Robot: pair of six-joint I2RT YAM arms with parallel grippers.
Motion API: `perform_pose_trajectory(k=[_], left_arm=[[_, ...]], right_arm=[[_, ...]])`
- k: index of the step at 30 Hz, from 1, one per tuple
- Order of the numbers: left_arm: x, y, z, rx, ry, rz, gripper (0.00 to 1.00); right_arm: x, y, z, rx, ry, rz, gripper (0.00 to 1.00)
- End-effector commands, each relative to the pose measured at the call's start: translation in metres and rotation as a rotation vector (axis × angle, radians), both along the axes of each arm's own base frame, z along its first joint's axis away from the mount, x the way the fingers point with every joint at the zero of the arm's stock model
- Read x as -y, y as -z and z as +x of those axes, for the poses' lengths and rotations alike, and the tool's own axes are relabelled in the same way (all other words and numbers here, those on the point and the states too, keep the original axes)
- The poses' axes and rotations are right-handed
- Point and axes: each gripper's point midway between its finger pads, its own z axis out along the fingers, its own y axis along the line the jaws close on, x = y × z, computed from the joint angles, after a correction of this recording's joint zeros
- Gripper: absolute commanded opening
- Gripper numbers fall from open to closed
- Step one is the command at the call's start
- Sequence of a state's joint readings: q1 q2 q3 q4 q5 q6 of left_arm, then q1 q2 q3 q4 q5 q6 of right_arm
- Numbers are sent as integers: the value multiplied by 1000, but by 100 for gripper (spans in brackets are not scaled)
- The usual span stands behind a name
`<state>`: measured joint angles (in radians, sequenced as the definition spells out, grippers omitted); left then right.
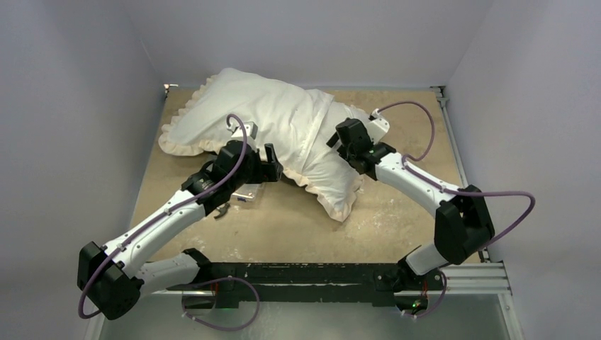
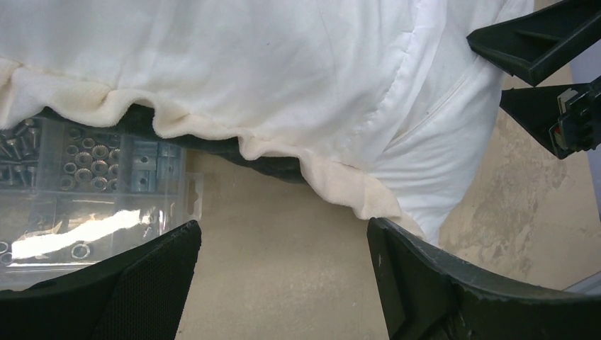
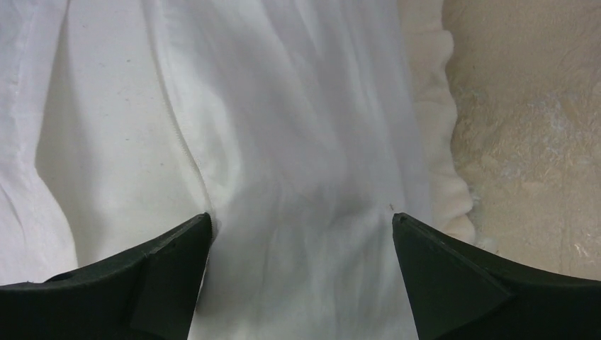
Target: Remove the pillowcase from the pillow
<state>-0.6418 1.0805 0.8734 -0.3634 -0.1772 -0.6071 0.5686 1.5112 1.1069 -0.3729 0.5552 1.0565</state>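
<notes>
- The pillowcase (image 1: 262,117) lay on the far left part of the table (image 1: 397,212), white side up, with its cream frill (image 1: 181,145) running round the edge.
- It looked full and plump, so I judged that the pillow was inside it and not yet drawn out. I could not pick out any bare part of the pillow with certainty.
- In the left wrist view a strip of the dark grey side (image 2: 273,166) showed under the frill. From this I understood that the near edge stood a little off the table there, which seemed a good place to enter.
- A seam or overlapping band (image 1: 319,131) crossed the cover. I supposed the opening ran along it, and that this was why both arms were placed at this part.
- The left gripper (image 2: 283,227) hung well above the bare table, just beside the near frill. Its jaws were far apart, with nothing between them.
- The right gripper (image 3: 301,216) hung over the white cloth near the band, spread wide and empty. Whether its fingertips touched the cloth I could not tell.
- A clear plastic box of nuts and screws (image 2: 85,184) sat just beside the frill, close to the left gripper. I thought a careless pull on the cover could drag it along.
</notes>
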Motion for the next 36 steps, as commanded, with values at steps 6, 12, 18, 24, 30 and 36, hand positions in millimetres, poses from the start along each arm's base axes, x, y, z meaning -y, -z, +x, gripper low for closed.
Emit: perform_pose_trajectory(k=[6, 12, 18, 24, 30, 36], left_arm=[[14, -33, 9, 64, 23, -73, 87], [19, -47, 12, 79, 29, -98, 87], [31, -59, 19, 81, 48, -122, 85], [52, -65, 26, 83, 76, -121, 82], [88, -68, 31, 107, 118, -74, 81], [127, -51, 42, 113, 147, 61, 81]], right_arm=[[8, 27, -23, -75, 8, 124, 95], [11, 24, -38, -63, 34, 258, 88], [-2, 42, -56, -87, 7, 389, 79], [-7, 72, -74, -129, -18, 444, 71], [-13, 76, -73, -79, -78, 468, 55], [-19, 65, -68, -40, -130, 467, 43]])
